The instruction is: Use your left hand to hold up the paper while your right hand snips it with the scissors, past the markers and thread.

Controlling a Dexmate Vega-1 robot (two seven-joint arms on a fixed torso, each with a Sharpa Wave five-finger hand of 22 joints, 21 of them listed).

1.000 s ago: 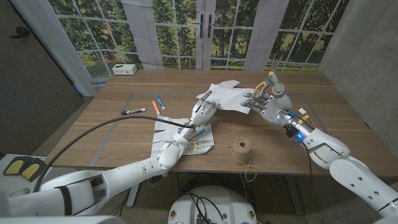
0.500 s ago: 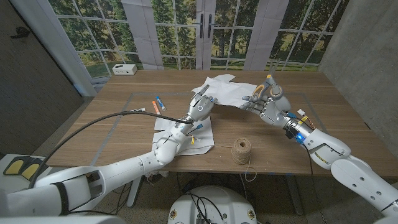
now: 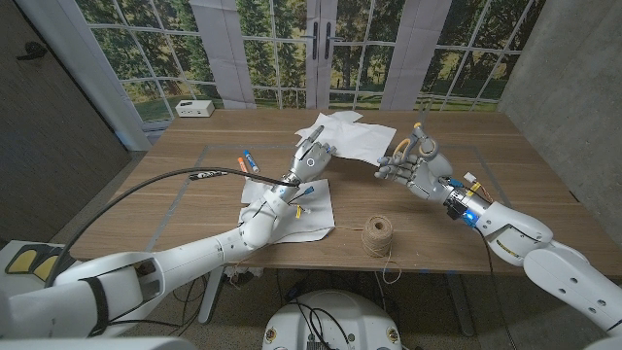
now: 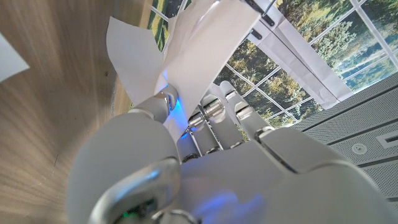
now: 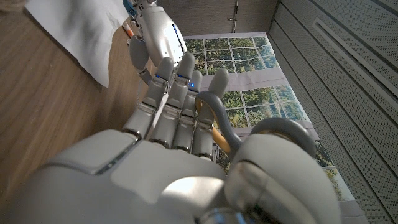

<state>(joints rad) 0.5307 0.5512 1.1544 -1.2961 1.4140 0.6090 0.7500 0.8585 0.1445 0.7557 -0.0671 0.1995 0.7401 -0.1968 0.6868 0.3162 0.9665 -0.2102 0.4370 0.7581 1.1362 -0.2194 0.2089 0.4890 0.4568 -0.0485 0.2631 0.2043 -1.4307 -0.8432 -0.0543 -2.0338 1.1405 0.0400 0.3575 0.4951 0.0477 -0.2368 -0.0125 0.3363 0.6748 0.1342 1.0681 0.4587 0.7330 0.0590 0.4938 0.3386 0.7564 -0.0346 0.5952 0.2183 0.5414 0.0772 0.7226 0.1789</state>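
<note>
Holding the crumpled white paper sheet (image 3: 352,134) up over the far middle of the wooden table (image 3: 185,209), pinched in my left hand (image 3: 311,157), I judge its free edge may fold away if the blades arrive crooked. My right hand (image 3: 413,160), just beside that edge, grips the yellow-handled scissors (image 3: 400,148).

paper (image 3: 352,134) lifted higher by left hand (image 3: 311,156), right hand (image 3: 413,160) lowered

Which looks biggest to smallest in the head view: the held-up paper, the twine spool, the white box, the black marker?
1. Held-up paper, in the left robot hand.
2. Twine spool.
3. White box, though farther away.
4. Black marker, slimmest.
</note>
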